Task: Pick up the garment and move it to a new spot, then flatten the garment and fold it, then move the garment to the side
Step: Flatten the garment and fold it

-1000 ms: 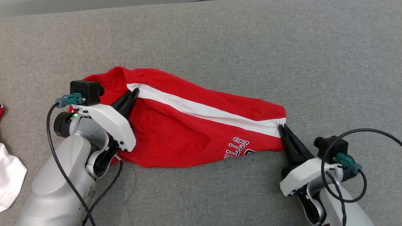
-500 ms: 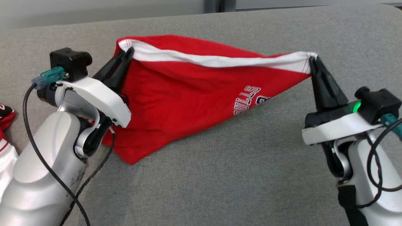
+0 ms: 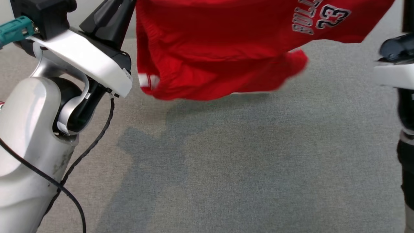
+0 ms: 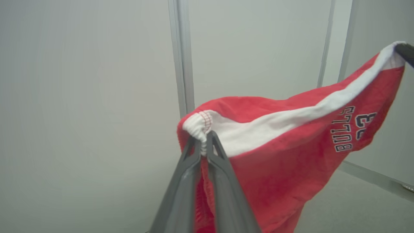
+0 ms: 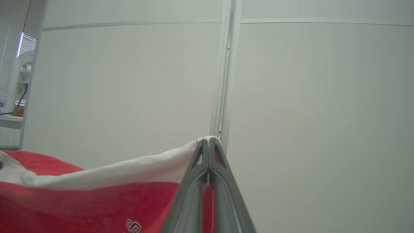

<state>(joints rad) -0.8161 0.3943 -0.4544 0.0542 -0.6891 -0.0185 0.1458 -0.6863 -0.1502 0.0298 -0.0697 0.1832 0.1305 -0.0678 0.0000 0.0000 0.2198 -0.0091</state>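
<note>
The garment (image 3: 226,48) is a pair of red shorts with a white side stripe and "BULLS 23" lettering, hanging in the air above the grey surface. My left gripper (image 4: 203,142) is shut on the white waistband corner of the garment (image 4: 291,152). My right gripper (image 5: 207,140) is shut on the white hem corner of the garment (image 5: 97,197) at the other end. The white stripe runs stretched between the two grips, and the red cloth droops below it. In the head view the left fingers (image 3: 108,19) rise at the top left; the fingertips lie past the top edge.
A grey fabric-covered surface (image 3: 242,168) spreads below the hanging cloth, with its shadow on it. Pale wall panels (image 5: 291,97) with a vertical seam stand beyond. A window blind (image 5: 27,38) and a shelf (image 5: 9,118) show at the far left of the right wrist view.
Both arms have lifted the garment off the grey surface, holding it by its two corners, and now it hangs free. The head camera has tilted too.
</note>
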